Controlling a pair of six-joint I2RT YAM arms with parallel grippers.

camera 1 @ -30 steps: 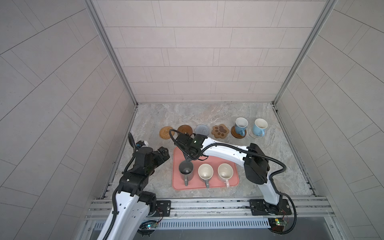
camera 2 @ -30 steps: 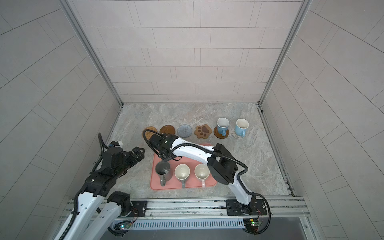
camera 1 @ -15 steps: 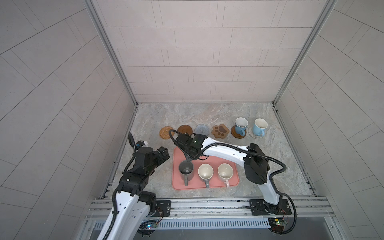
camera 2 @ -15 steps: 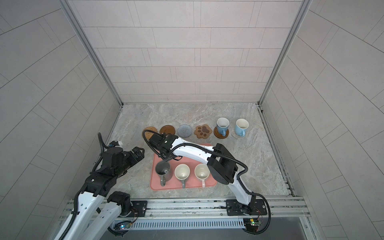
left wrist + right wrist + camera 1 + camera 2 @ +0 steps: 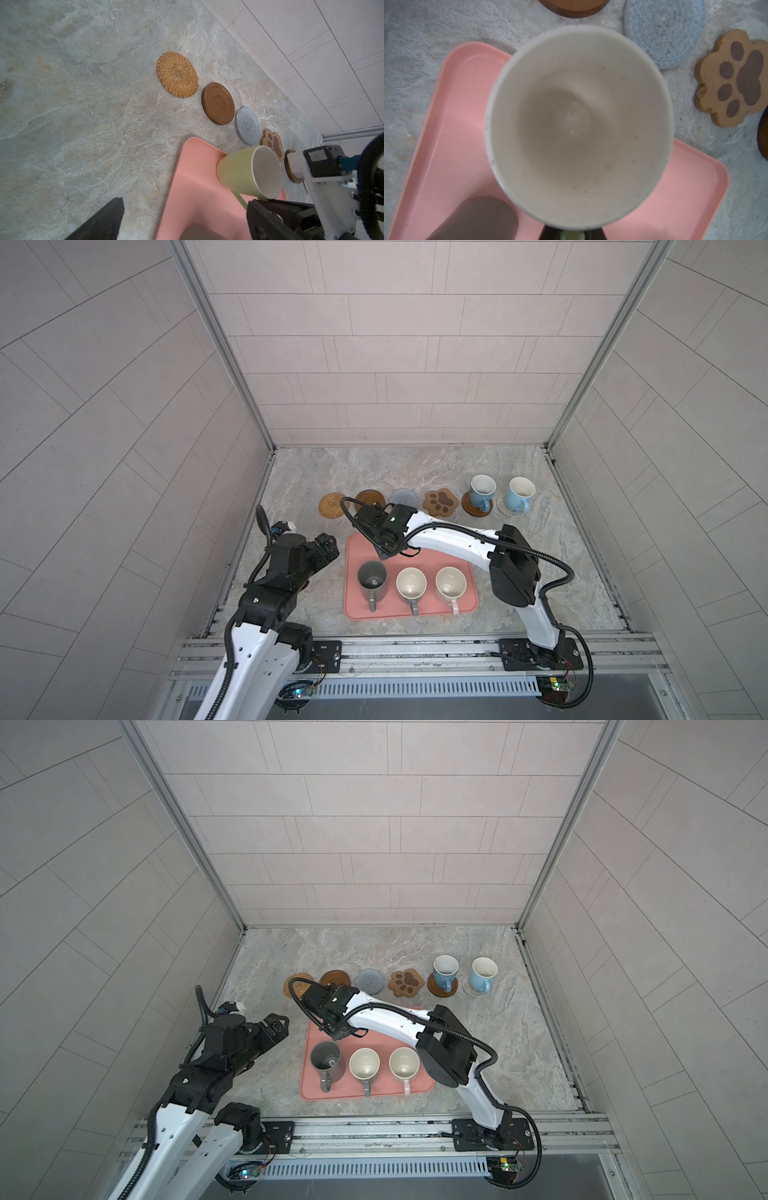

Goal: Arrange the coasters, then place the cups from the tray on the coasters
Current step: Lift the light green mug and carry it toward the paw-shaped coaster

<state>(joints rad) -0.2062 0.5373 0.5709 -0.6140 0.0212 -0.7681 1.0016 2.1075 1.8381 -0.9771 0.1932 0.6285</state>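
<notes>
My right gripper (image 5: 572, 235) is shut on the handle of the light green cup (image 5: 245, 172), which tilts over the far left corner of the pink tray (image 5: 392, 612). In both top views the wrist hides this cup. On the tray stand a dark grey cup (image 5: 372, 578), a grey-handled cup (image 5: 411, 583) and a pink-handled cup (image 5: 450, 580). Bare coasters lie in a row: rattan (image 5: 332, 504), dark wooden (image 5: 370, 497), blue-grey crochet (image 5: 405, 497), paw (image 5: 441, 502). Two blue cups (image 5: 482, 489) (image 5: 519, 491) stand on the right-hand coasters. My left gripper (image 5: 328, 545) hangs open left of the tray, holding nothing.
The marble floor (image 5: 540, 572) is walled by tiled panels on three sides. A metal rail (image 5: 415, 651) runs along the front edge. The right arm (image 5: 457, 543) stretches across the tray's far side. The coaster row lies between the tray and the back wall.
</notes>
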